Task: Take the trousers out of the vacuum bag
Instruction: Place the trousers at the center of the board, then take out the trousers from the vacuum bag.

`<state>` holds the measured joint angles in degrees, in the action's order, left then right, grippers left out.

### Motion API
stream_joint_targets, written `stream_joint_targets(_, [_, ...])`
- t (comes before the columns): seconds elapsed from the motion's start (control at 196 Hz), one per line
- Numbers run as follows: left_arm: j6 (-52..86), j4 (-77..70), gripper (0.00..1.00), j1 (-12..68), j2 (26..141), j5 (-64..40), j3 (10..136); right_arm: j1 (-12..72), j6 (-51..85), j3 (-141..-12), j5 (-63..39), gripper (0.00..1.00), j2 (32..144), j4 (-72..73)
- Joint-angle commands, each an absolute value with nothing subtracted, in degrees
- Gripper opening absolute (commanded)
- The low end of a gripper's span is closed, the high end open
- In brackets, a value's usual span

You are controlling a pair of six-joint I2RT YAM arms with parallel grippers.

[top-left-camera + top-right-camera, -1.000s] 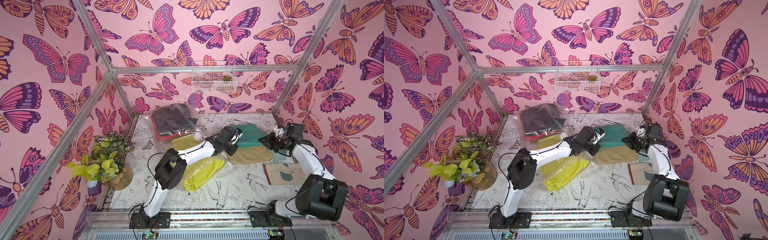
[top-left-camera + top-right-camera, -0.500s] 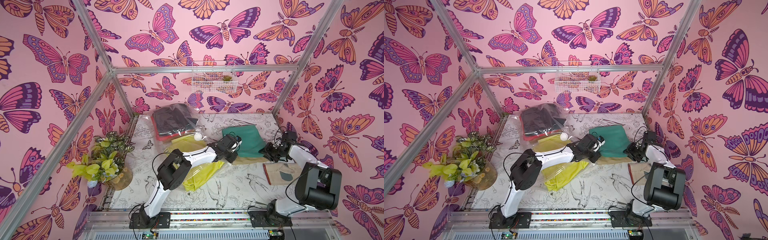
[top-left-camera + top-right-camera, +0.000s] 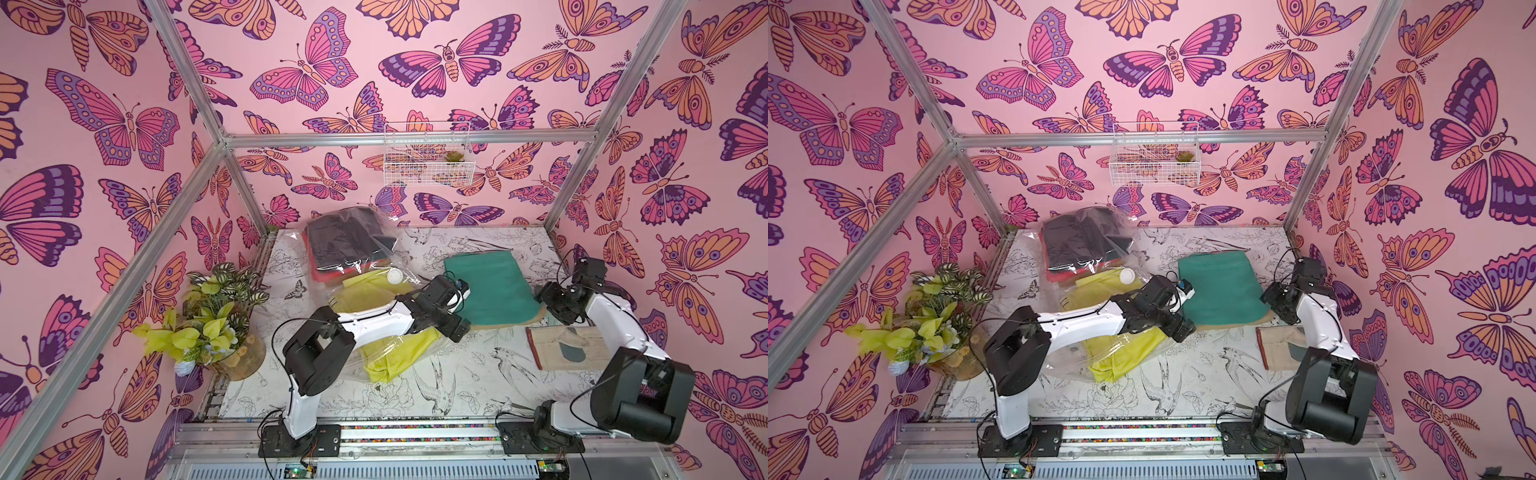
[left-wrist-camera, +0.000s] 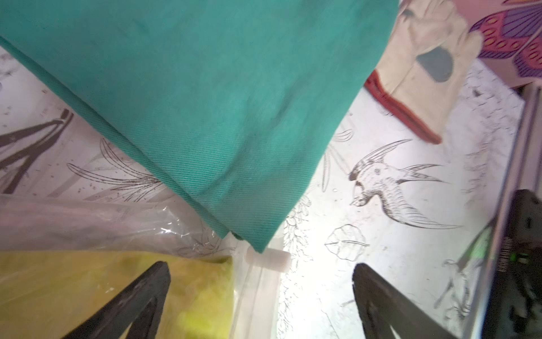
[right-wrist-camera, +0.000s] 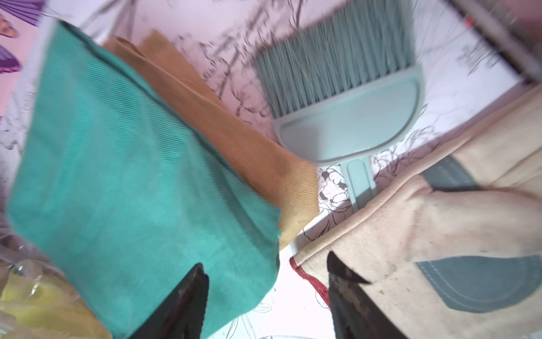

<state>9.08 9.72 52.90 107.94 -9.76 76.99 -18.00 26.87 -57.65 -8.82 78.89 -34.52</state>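
The teal green trousers (image 3: 490, 291) lie flat on the tan trousers (image 3: 505, 322), right of the table's middle, free of both grippers. The crinkly vacuum bag (image 3: 374, 245) lies at the back left with black (image 3: 340, 237) and red trousers (image 3: 328, 274) inside, its white valve cap (image 3: 394, 275) facing up. Yellow trousers (image 3: 395, 357) lie in the bag's near end. My left gripper (image 4: 259, 265) stands open at the teal corner (image 4: 205, 102), over the bag's edge. My right gripper (image 5: 265, 261) stands open beside the teal trousers (image 5: 132, 176).
Pale work gloves (image 3: 569, 345) lie at the right front, and a pale green hand brush (image 5: 352, 117) lies beside the tan trousers (image 5: 234, 146). A potted plant (image 3: 208, 324) stands at the left edge. A wire basket (image 3: 428, 160) hangs on the back wall.
Both grippers held the teal trousers up, lowered them onto the tan pair, then opened and let go. Both have drawn back a little toward the front.
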Motion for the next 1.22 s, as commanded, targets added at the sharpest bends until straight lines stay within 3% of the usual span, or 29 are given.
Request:
stream_joint_targets(0.0, [11.0,11.0,1.00,52.4,103.5,-12.2,75.5,-15.6,24.3,-60.7,-9.8,0.70,75.5,-35.6])
stream_joint_targets(0.337, [11.1,24.7,1.00,51.8,91.3,-5.5,70.3,2.3,22.7,-61.0,-22.3,0.72,70.4,-34.8])
stream_joint_targets(0.413, [11.1,28.8,0.97,51.9,87.6,-3.9,68.0,6.0,24.1,-59.1,-25.0,0.71,69.1,-33.9])
stream_joint_targets(0.546, [11.1,35.9,0.82,52.2,82.5,-3.7,64.8,11.9,27.5,-55.0,-26.3,0.68,66.1,-32.1])
stream_joint_targets(0.699, [12.0,38.5,0.84,52.8,79.0,3.0,60.5,16.4,33.5,-48.7,-27.2,0.65,62.1,-28.0])
stream_joint_targets(1.086, [14.2,35.1,0.94,52.3,89.8,12.1,63.8,27.2,45.2,-36.0,-26.5,0.63,54.8,-16.4])
stream_joint_targets(1.168, [14.4,34.2,0.89,51.8,92.1,13.4,64.8,29.1,49.2,-32.8,-24.4,0.60,53.6,-12.2])
stream_joint_targets(1.219, [15.1,33.9,0.79,51.3,93.1,13.8,65.2,30.4,51.9,-31.1,-22.5,0.57,53.3,-10.1])
